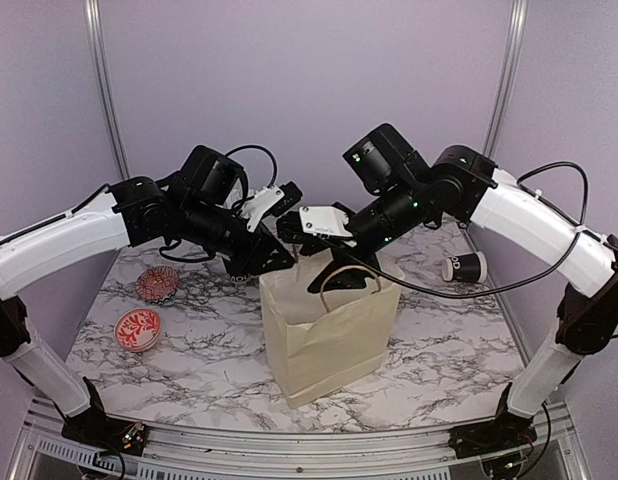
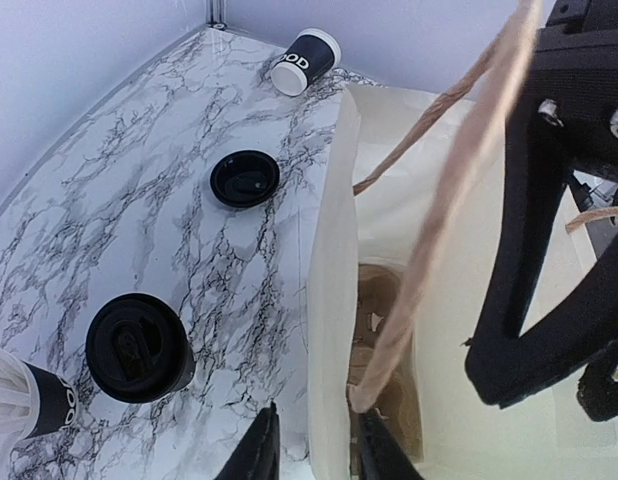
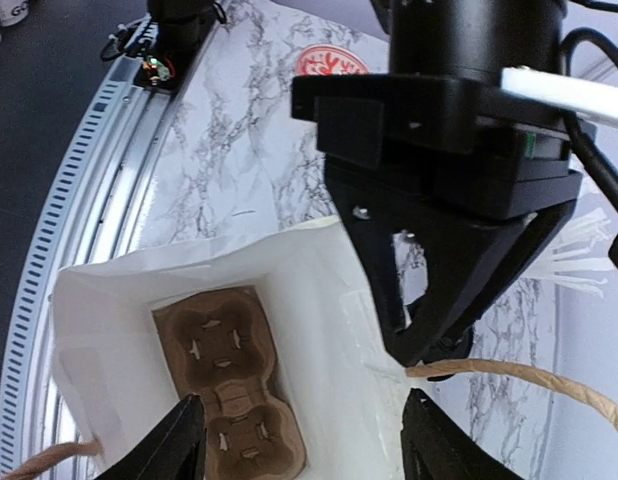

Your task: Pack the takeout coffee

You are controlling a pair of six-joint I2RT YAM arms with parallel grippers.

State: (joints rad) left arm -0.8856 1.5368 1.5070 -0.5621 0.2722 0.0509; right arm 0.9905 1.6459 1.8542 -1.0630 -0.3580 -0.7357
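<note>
By my reading nothing is packed yet. The coffee [image 2: 139,350] stands lidded on the table [image 2: 109,200], outside the bag [image 1: 329,335] and near its wall. My left gripper [image 2: 314,435] has its jaws narrowed, one on each side of that wall (pinching or not, I cannot tell). The right gripper [image 3: 301,430] hangs wide open and empty over the carrier [image 3: 229,385] in the bag. Picking up and loading the coffee are left.

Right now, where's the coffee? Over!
Left gripper partly open around bag rim; right gripper open over bag. Coffee upright on table, not packed. Tray inside bag.

A carrier [image 3: 229,390] lies in the bag [image 1: 329,340]; the takeout coffee [image 2: 139,347] stands outside, near the bag.
</note>
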